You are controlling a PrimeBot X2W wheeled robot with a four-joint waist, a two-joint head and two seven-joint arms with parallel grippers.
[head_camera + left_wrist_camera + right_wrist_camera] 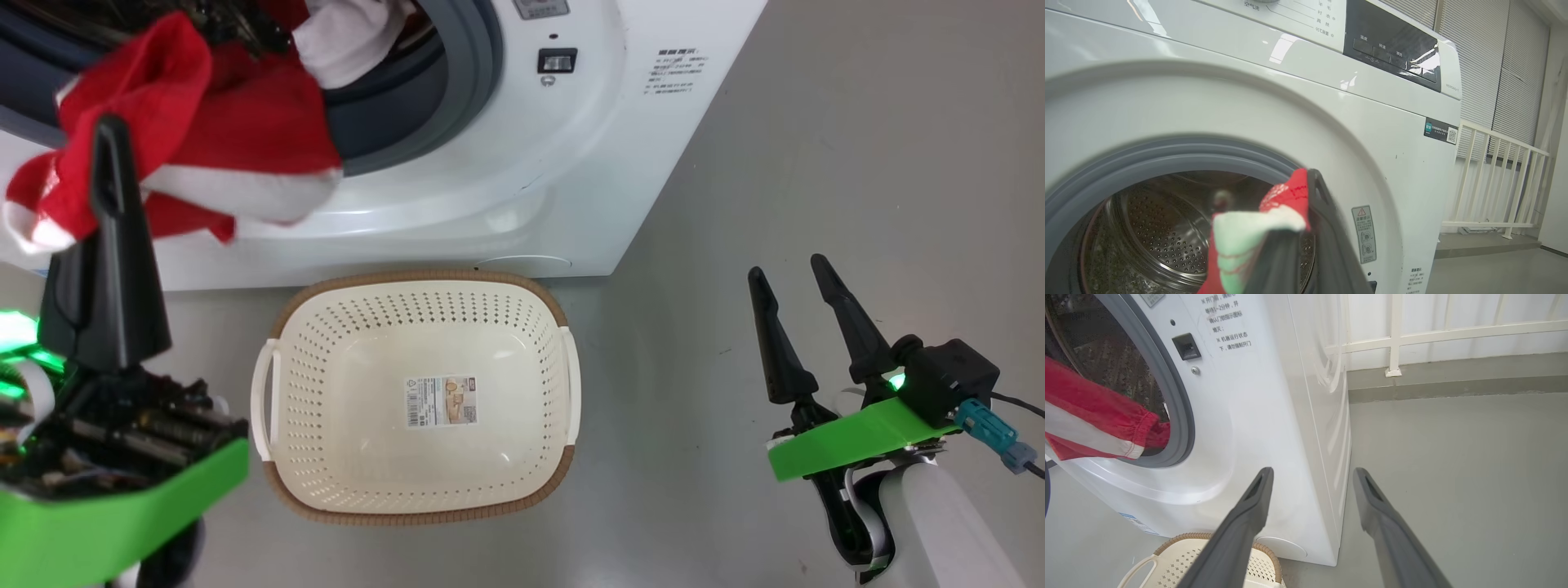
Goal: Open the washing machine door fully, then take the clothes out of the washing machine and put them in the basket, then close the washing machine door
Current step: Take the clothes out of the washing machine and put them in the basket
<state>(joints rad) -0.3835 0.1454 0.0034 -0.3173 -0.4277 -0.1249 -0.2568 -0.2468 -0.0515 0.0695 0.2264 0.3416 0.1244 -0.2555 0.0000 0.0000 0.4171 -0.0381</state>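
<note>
The white washing machine (571, 163) stands with its drum mouth uncovered; the washing machine door is out of view. My left gripper (110, 129) is shut on red clothes with white bands (229, 122), which drape out of the grey rubber ring over the machine's front. The left wrist view shows the fabric (1286, 196) pinched between the fingers before the steel drum (1155, 237). More white cloth (351, 37) lies in the mouth. The cream basket (424, 276) sits on the floor below with nothing in it. At the lower right my right gripper (785, 269) stands open with nothing between its fingers.
Grey floor (816, 122) stretches to the right of the machine. A white railing (1494, 175) runs along the wall behind, on a raised kerb (1453, 384). The basket's rim (1180, 539) lies well to the left of the right gripper (1312, 473).
</note>
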